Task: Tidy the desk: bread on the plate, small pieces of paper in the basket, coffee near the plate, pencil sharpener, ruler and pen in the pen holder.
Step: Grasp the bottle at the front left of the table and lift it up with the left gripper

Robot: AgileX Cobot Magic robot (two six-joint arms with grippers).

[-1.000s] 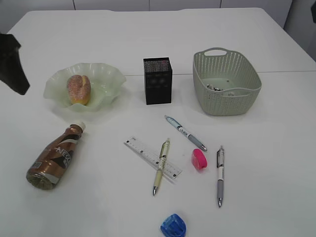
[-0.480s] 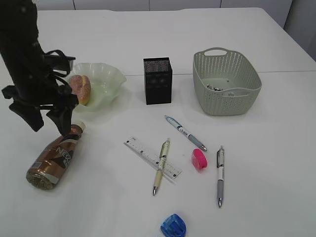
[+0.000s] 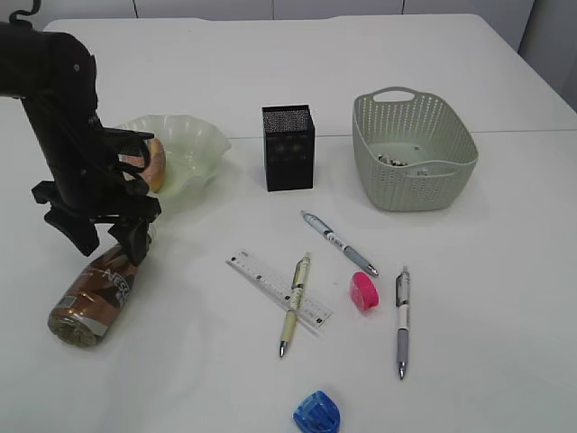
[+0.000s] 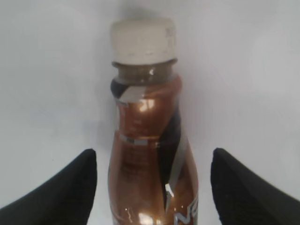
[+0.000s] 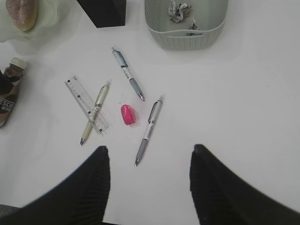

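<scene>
The coffee lies on its side on the desk, its white cap toward the plate. My left gripper is open and straddles the bottle's neck without touching it. The bread sits in the plate, partly behind the left arm. The ruler lies under a cream pen; two more pens and a pink sharpener lie nearby. A blue sharpener is near the front edge. My right gripper hangs open high up, away from the pens.
The black mesh pen holder stands behind the pens. The basket at the right holds small paper pieces. The left arm stands between the plate and the bottle.
The left arm has swung in from the left edge and come down over the bottle's neck, now covering part of the plate. Nothing else on the desk has moved.
</scene>
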